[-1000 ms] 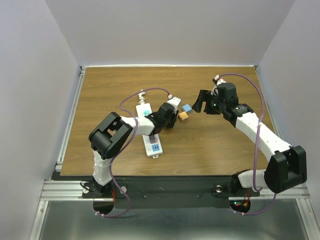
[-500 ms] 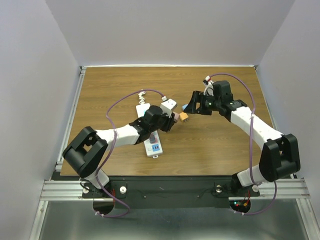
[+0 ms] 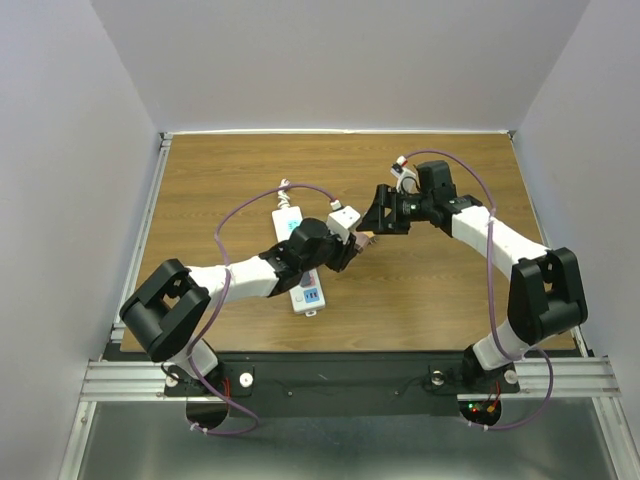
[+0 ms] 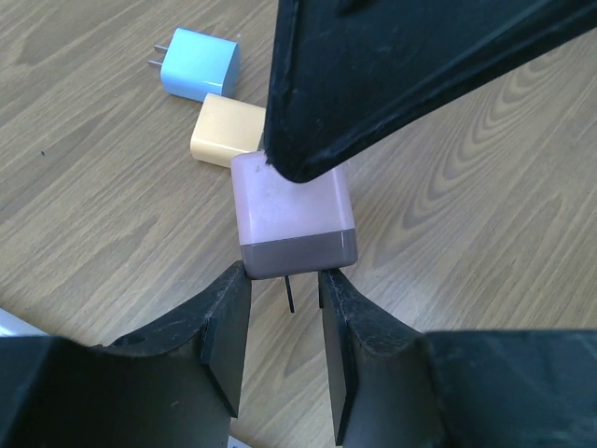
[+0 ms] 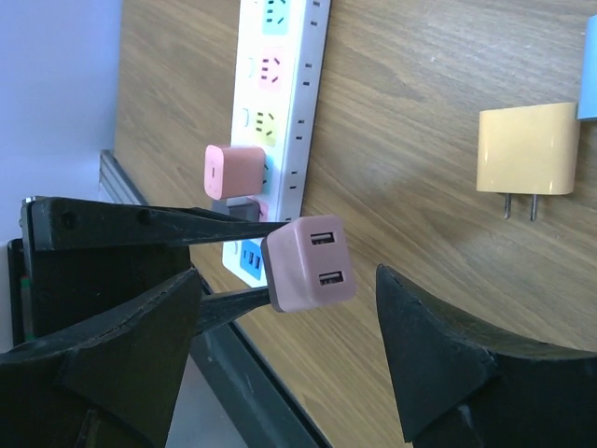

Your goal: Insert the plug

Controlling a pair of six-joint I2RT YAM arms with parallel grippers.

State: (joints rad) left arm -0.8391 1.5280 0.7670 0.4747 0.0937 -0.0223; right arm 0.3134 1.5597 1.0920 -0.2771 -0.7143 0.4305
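Hanging above the worktop (image 3: pixel 440 290), the mauve plug (image 5: pixel 308 263) is pinched at its pronged end by the clenched left claw (image 4: pixel 284 280), while the right claw (image 5: pixel 284 289) stands released, its fingers flanking the plug without touching. Lifting looks done; insertion is not: the plug remains apart from the power strip (image 5: pixel 280 93).

CLEARANCE | right gripper (image 5: pixel 287 280) straddles the pink plug (image 5: pixel 308 263), a gap on either side; left gripper (image 4: pixel 284 280) blocks its pronged end | yellow plug (image 4: pixel 227 131) and blue plug (image 4: pixel 198 63) lie close beneath; power strip (image 5: pixel 280 93) crowds the left; open table (image 3: pixel 450 290) on the right
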